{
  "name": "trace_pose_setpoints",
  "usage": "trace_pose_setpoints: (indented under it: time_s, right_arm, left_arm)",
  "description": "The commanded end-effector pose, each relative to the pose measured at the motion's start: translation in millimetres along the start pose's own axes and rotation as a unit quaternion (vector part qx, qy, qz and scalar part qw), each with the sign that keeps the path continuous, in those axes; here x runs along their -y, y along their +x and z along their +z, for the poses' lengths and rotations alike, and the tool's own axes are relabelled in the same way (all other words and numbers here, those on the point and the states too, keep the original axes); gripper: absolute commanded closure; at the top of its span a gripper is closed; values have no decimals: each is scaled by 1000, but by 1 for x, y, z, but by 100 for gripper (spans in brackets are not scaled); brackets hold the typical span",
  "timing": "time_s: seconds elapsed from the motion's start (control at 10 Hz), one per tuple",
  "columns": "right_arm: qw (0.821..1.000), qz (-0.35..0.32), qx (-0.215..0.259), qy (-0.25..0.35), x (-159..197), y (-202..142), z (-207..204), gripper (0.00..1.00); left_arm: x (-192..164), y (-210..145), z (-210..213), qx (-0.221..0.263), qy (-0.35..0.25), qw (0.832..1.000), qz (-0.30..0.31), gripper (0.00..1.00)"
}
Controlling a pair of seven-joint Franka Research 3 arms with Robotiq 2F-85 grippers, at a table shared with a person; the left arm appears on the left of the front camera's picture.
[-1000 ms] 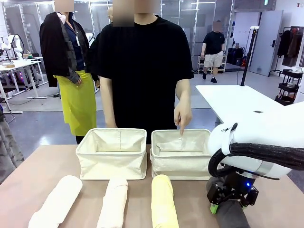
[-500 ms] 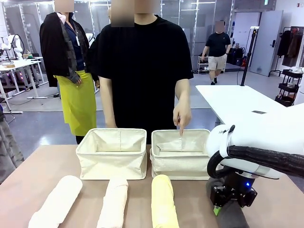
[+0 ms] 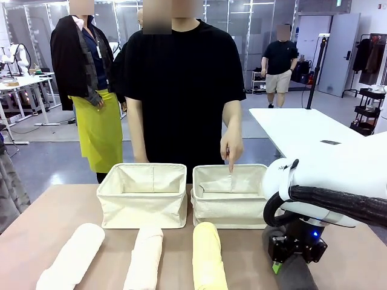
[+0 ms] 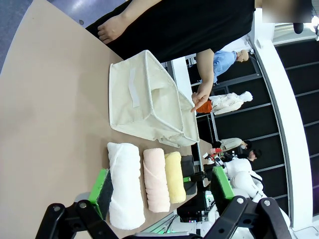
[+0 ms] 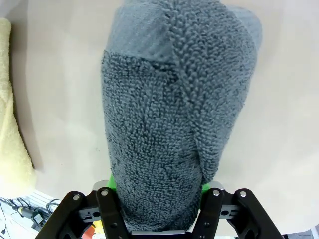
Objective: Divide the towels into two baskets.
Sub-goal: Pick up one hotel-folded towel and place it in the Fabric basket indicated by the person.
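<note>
Flat tan tabletop [image 3: 42, 220]. Far part: two rectangular cream canvas baskets side by side, close together: left basket [image 3: 143, 199], right basket [image 3: 228, 202]. Near part, one row, apart from each other: white terry towel roll [image 3: 72, 260], cream terry towel roll [image 3: 145, 258], pale yellow terry towel roll [image 3: 208, 257], dark grey terry towel roll [image 5: 169, 124] at right end.
</note>
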State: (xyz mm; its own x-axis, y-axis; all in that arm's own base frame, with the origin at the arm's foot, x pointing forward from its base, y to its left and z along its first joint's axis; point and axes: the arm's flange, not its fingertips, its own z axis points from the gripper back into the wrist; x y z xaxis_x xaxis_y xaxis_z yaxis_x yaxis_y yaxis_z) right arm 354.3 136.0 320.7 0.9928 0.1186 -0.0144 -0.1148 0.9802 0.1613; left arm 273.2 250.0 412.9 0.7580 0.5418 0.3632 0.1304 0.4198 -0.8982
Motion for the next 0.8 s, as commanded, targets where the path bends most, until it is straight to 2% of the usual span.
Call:
trace_pose_setpoints:
  time_s: [0.0, 0.2, 0.4, 0.7]
  right_arm:
    - [1000, -1, -3, 3, 0, 0, -2, 41]
    - [1000, 0, 0, 0, 0, 0, 0, 41]
    - [995, 98, 0, -21, -2, -2, 46, 41]
    - [971, 227, -20, -74, -11, 11, 114, 41]
  left_arm:
    - [1, 1, 2, 4, -4, 1000, -2, 0]
    - [1, 1, 2, 4, -4, 1000, -2, 0]
    - [1, 1, 2, 4, -4, 1000, -2, 0]
    - [1, 1, 2, 4, -4, 1000, -2, 0]
